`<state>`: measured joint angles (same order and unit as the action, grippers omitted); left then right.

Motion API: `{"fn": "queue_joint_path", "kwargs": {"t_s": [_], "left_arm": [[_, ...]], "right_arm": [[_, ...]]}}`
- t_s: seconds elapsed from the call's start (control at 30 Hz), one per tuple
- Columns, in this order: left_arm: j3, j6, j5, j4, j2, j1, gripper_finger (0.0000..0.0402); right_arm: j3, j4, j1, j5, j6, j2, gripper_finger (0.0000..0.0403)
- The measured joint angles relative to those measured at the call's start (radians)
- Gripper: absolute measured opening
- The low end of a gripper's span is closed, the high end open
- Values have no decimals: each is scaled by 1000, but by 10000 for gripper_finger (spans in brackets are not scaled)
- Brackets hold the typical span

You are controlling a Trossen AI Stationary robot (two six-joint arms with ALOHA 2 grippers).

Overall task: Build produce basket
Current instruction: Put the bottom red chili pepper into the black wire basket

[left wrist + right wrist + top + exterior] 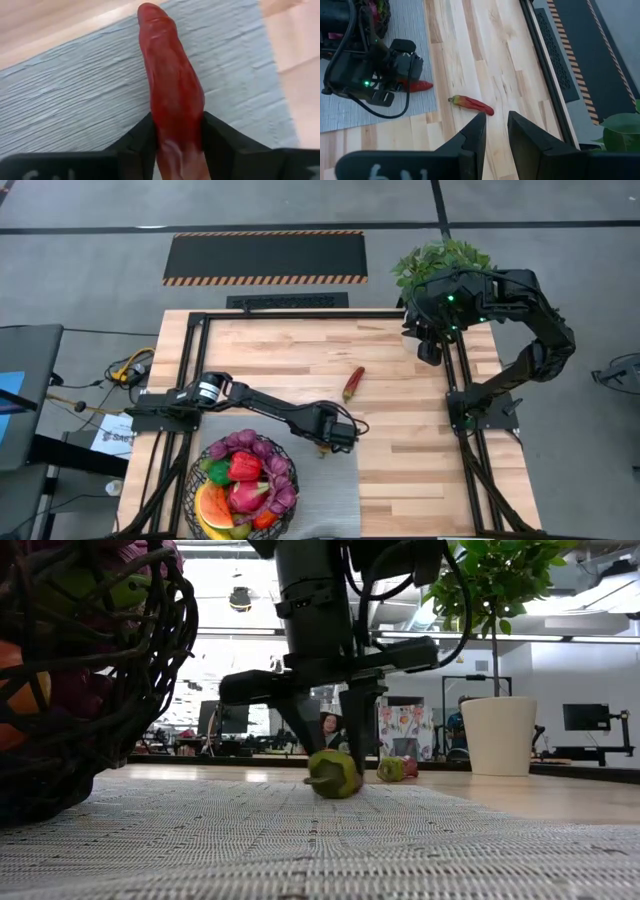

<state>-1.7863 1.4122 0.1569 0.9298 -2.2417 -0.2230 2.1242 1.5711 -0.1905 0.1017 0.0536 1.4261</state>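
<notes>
The wire basket [196, 480] stands on a grey mat [330, 490] at the near left, filled with produce [245, 470]. My left gripper [335, 432] points down at the mat's far right corner, shut on a red chilli pepper [170, 75] that lies on the mat. Its green stem end [335, 773] shows in the low view. A second red chilli pepper [353, 383] lies on its side on the bare wood near the table's middle. My right gripper [495, 132] hangs high at the far right, its fingers a narrow gap apart with nothing between them. My left gripper pinches the chilli pepper between its two fingers [142, 145] near the green stem end [340, 768]. The fingers come from above, pointing down, and lie across the pepper. The pepper lies level on the mat, its red tip [422, 86] sticking out beyond the fingers.
A leafy plant [440, 265] in a white pot [498, 735] stands at the far right corner, under my right arm. Black frame rails [190, 360] run along the table's left, far and right sides. Bare wood lies between the mat and the right rail.
</notes>
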Motion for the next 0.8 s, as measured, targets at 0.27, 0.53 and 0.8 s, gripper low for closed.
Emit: {"fn": "queue_joint_path", "kwargs": {"t_s": [0.27,0.53,0.8], "left_arm": [[-88,-98,-15,6,0,0,103],[-385,-275,-15,298,0,-20,107],[-529,-286,-95,527,68,-120,109]], "right_arm": [[0,0,0,0,0,0,104],[0,0,0,0,8,0,104],[0,0,0,0,12,0,104]]}}
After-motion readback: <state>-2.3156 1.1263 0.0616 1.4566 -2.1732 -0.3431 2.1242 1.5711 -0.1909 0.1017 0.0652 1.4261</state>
